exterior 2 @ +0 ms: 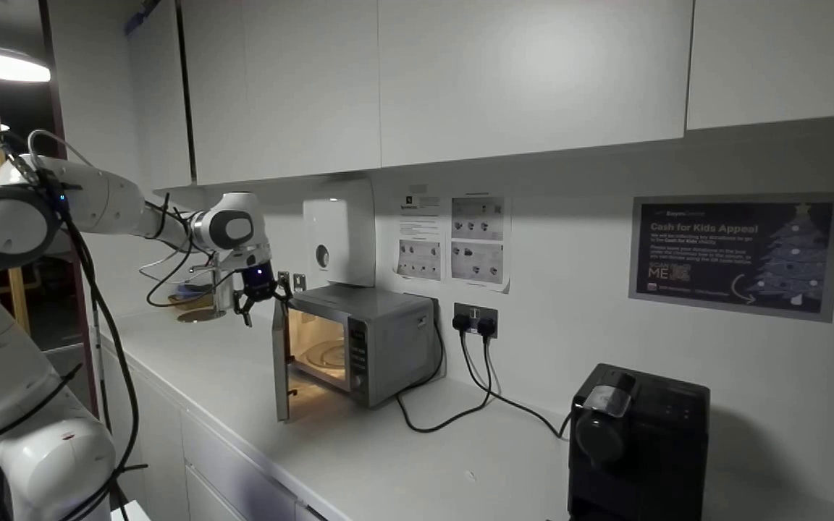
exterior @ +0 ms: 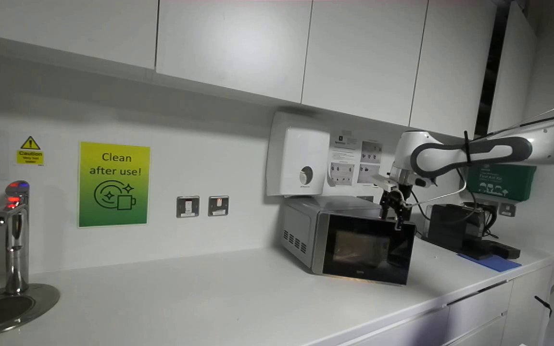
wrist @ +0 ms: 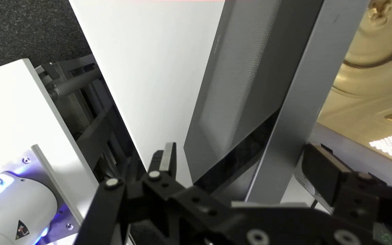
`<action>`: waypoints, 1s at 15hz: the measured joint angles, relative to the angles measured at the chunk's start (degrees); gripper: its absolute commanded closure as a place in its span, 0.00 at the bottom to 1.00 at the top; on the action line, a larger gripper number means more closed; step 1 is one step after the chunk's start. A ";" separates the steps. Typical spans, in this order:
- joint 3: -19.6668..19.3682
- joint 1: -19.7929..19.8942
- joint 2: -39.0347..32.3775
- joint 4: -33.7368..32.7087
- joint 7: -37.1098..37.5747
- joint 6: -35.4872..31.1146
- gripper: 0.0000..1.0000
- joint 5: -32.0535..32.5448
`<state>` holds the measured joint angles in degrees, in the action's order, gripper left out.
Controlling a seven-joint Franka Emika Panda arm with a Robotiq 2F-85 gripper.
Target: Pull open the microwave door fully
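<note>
The microwave door (exterior: 366, 247) stands part-open, apparently mid-pull, wide-spread jaws straddling it, gripping nothing; next, sweep it fully outward.

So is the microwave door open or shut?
Open: the microwave door stands out from the microwave, so its lit interior shows.
</note>
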<state>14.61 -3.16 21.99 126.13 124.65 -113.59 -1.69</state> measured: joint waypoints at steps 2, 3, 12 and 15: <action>-0.02 0.00 0.02 0.08 0.00 -0.01 0.00 -1.32; -0.05 0.00 0.02 0.19 0.00 -0.01 0.00 -1.98; 0.07 -0.74 0.03 0.81 0.00 -0.02 0.00 -5.89; 0.57 -0.78 0.03 0.81 0.05 -0.03 0.00 -5.87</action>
<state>15.18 -3.94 22.02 126.95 124.69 -113.62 -7.57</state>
